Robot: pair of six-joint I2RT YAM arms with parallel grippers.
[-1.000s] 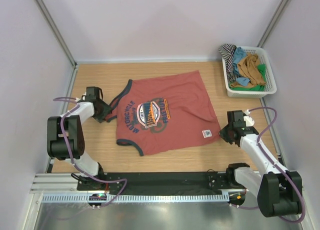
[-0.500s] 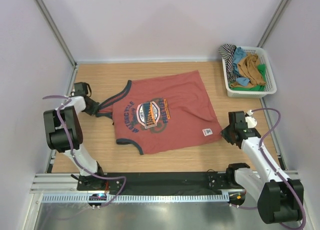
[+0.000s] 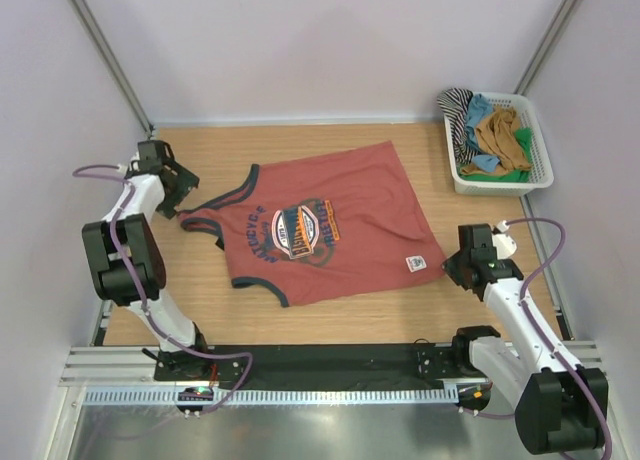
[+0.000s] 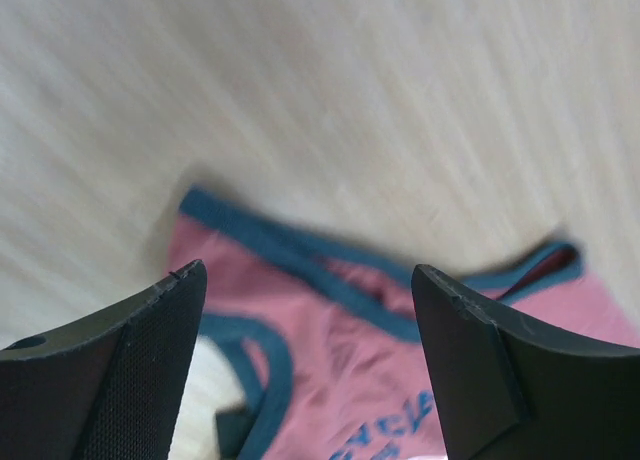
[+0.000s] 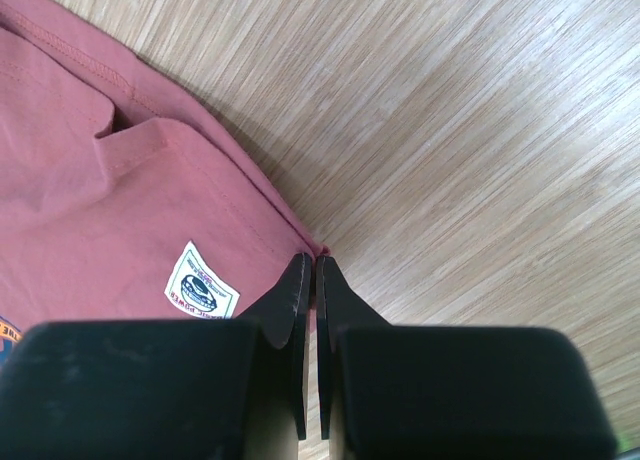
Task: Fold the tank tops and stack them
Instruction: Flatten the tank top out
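The rust-red tank top (image 3: 330, 230) with navy trim and a chest print lies spread flat on the wooden table, neck to the left. My left gripper (image 3: 175, 185) is open just above its far shoulder strap (image 3: 200, 212). The left wrist view shows the strap (image 4: 300, 260) between my spread fingers (image 4: 150, 350), with the left gripper (image 4: 310, 280) touching nothing. My right gripper (image 3: 452, 265) is shut on the top's near right hem corner. The right wrist view shows that gripper (image 5: 312, 265) pinching the hem corner (image 5: 318, 248). The ochre-brown tank top (image 3: 503, 135) lies in the basket.
A white basket (image 3: 500, 187) at the back right holds the striped, blue and green tops. A white label (image 5: 200, 285) is sewn near the held hem. Grey walls close in the table on the left, back and right.
My left gripper pulled the strap to the left, then let go and moved back and left, open. The tank top shifted slightly left and flatter. My right gripper stayed on the corner.
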